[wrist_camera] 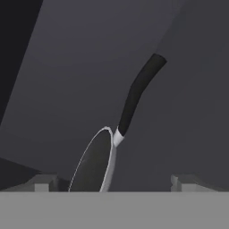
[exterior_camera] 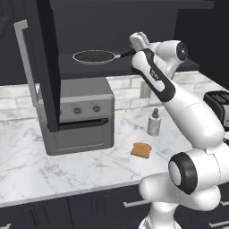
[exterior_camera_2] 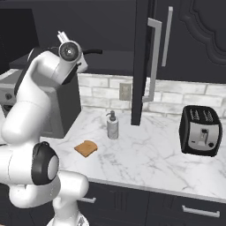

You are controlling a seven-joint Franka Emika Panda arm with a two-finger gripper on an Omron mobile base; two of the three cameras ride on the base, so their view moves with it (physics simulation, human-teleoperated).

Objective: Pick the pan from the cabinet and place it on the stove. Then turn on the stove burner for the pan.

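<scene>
Two fingertips [wrist_camera: 44, 182] stand wide apart with nothing between them as the gripper [wrist_camera: 114, 183] reaches for the pan [exterior_camera: 94, 56] on the open cabinet [exterior_camera: 134, 67] shelf, so the pick-up is in hand; next, I judge, closing on the handle [wrist_camera: 136, 94].

White marble counter [exterior_camera: 67, 152] under a pale brick backsplash [exterior_camera_2: 185, 99], dark drawers [exterior_camera_2: 176, 207] below.
</scene>
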